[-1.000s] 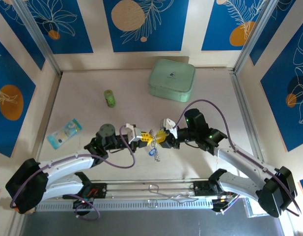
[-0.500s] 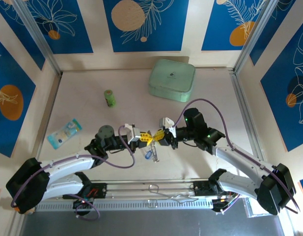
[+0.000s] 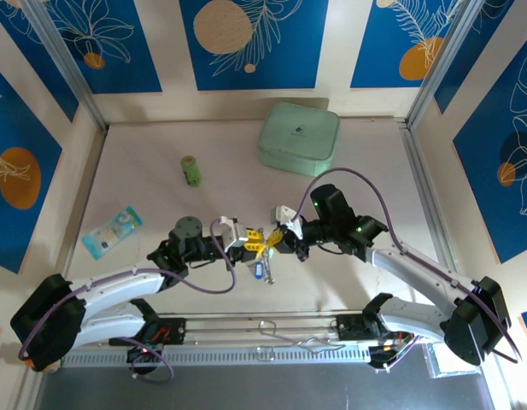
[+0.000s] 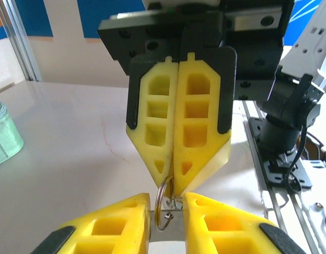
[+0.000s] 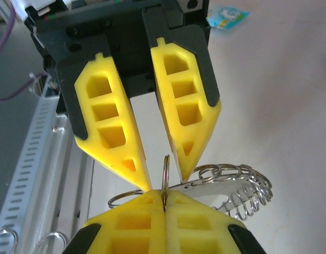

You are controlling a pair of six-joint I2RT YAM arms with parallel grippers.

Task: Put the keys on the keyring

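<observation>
Here, right tool pinched tight on thin metal ring, left tool slightly parted around it

The keys are too small to distinguish.

Blue wall panels carry white leaf outlines and orange and tan discs, with cream strips between. The table is pale and faintly veined. Far right is a mint-green case, left a green cylinder and a light-blue packet. The left gripper and right gripper have yellow fingers backed in black. The keyring is silvery.
</observation>
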